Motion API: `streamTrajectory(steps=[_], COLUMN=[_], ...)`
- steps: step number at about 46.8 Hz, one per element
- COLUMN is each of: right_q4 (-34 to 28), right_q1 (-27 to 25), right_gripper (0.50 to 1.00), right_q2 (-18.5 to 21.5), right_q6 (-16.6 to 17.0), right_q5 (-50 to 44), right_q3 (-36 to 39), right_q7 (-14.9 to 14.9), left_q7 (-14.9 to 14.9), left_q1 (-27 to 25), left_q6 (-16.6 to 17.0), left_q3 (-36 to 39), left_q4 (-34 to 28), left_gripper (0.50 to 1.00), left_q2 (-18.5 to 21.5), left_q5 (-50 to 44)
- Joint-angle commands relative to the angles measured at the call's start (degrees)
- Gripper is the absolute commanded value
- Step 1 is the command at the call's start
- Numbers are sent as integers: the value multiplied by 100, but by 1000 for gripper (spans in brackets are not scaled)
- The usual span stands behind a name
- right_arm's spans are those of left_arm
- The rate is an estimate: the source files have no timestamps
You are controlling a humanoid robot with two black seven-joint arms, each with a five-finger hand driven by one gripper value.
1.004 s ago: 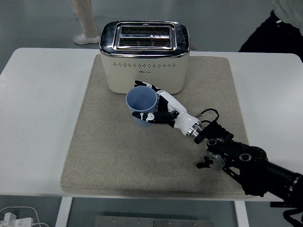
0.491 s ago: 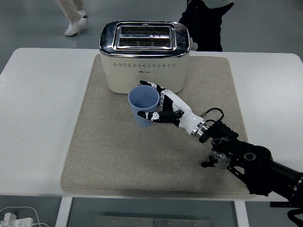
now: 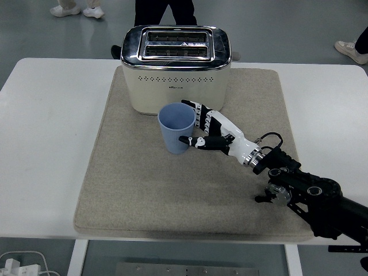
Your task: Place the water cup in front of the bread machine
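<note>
A light blue water cup (image 3: 175, 129) stands upright on the beige mat (image 3: 132, 184), just in front of the cream bread machine (image 3: 176, 69). My right hand (image 3: 192, 123), white with black joints, is at the cup's right side. Its fingers (image 3: 198, 112) are spread beside the rim, and the thumb (image 3: 190, 140) lies against the cup's lower right wall. The hand no longer wraps around the cup. The black right arm (image 3: 310, 198) comes in from the lower right corner. My left arm does not show.
The mat covers the middle of the white table (image 3: 46, 144). People's legs and shoes show on the floor beyond the table's far edge. A white power strip (image 3: 17, 265) lies on the floor at the lower left.
The cup has settled slightly to the right on the mat. My right hand has drawn back to the right, its fingers coming off the cup's far side. The people behind have walked on.
</note>
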Motion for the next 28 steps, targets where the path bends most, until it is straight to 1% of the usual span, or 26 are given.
streamTrajectory(steps=[1, 19, 28], right_q4=[1, 1, 10], right_q1=[-6, -6, 3], right_gripper=[926, 926, 926], right_q2=[-76, -348, -647], right_q6=[35, 123, 263], right_q5=[0, 27, 27], right_q3=[0, 26, 61], right_q7=[0, 0, 0], left_q7=[0, 0, 0], left_q1=[0, 0, 9], left_q6=[0, 0, 0], left_q3=[0, 0, 9], left_q4=[0, 0, 0], left_gripper=[1000, 1000, 1000], left_q2=[0, 0, 0], left_q5=[0, 9, 9])
